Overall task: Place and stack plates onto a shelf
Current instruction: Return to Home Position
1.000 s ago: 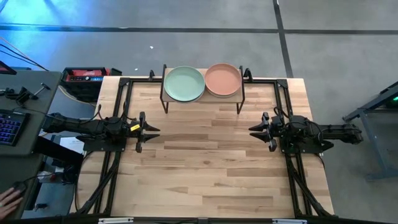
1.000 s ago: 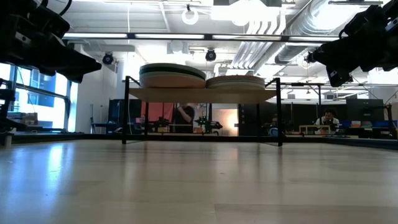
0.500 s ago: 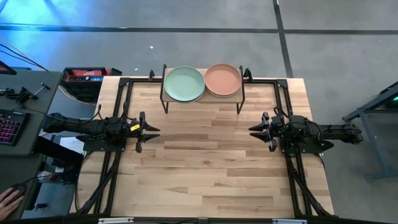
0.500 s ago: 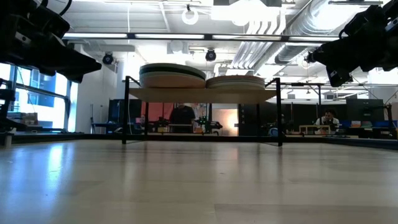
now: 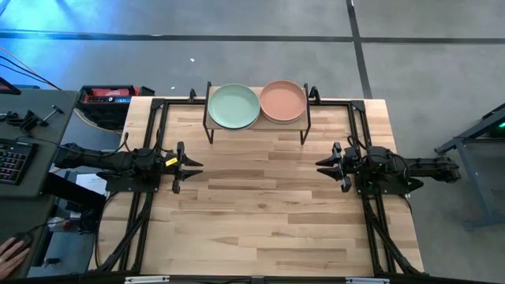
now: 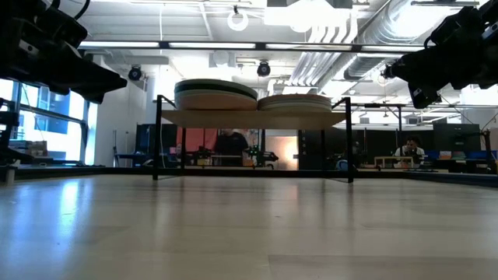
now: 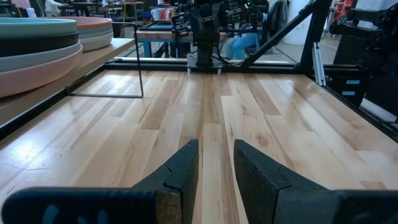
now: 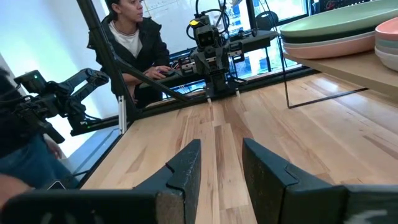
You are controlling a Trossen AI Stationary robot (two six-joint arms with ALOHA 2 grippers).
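Matte green plate (image 5: pixel 233 106) beside peach plate (image 5: pixel 282 101)

A light wooden table (image 5: pixel 260 213) stands on a grey floor (image 5: pixel 442 63). Beside it, a dark desk (image 5: pixel 39 126) holds a keyboard (image 5: pixel 11 160), with a red case (image 5: pixel 108 95) nearby. A person (image 8: pixel 127 43) in a dark jacket sits there.
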